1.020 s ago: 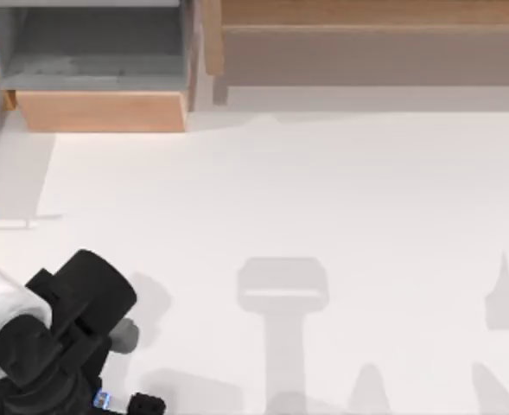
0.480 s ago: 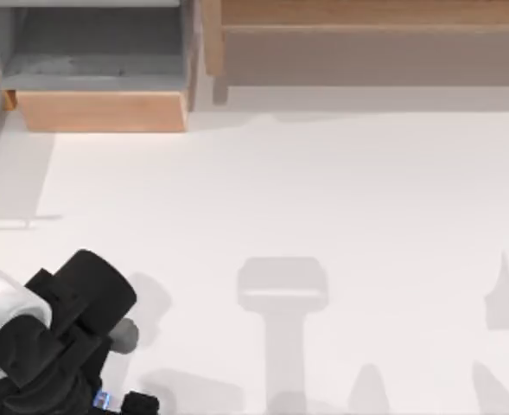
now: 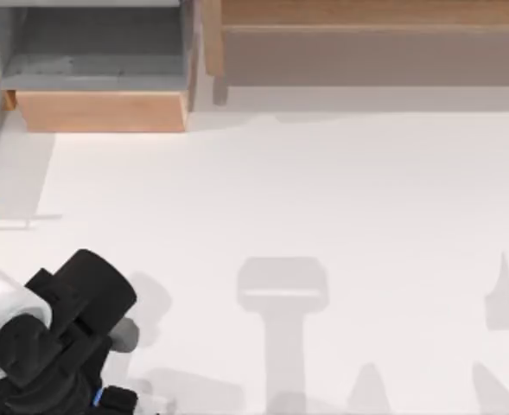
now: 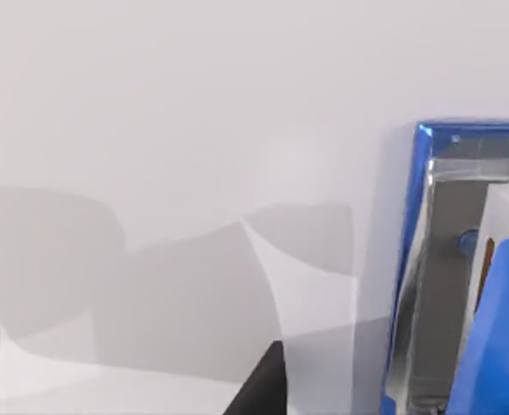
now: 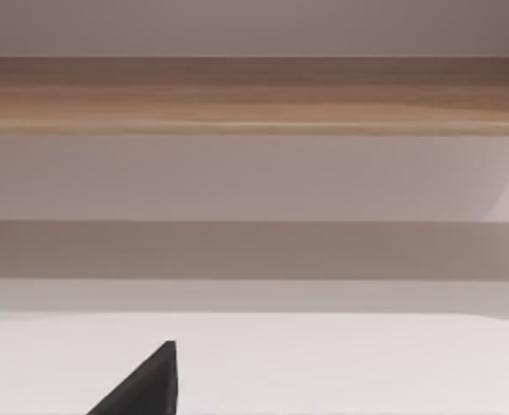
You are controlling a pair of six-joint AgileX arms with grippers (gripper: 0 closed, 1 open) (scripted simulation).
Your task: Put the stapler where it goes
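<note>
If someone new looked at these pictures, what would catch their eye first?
Probably the bulky black left arm at the table's near left corner, over the bright blue stapler. Next, the open grey drawer with its wooden front at the far left.

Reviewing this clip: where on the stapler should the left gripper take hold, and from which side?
Probably across the stapler's long blue sides, coming from above: it lies flat on the white table at the near left corner, under the left arm. The top view shows just a blue sliver of it, so the exact spot is uncertain.
</note>
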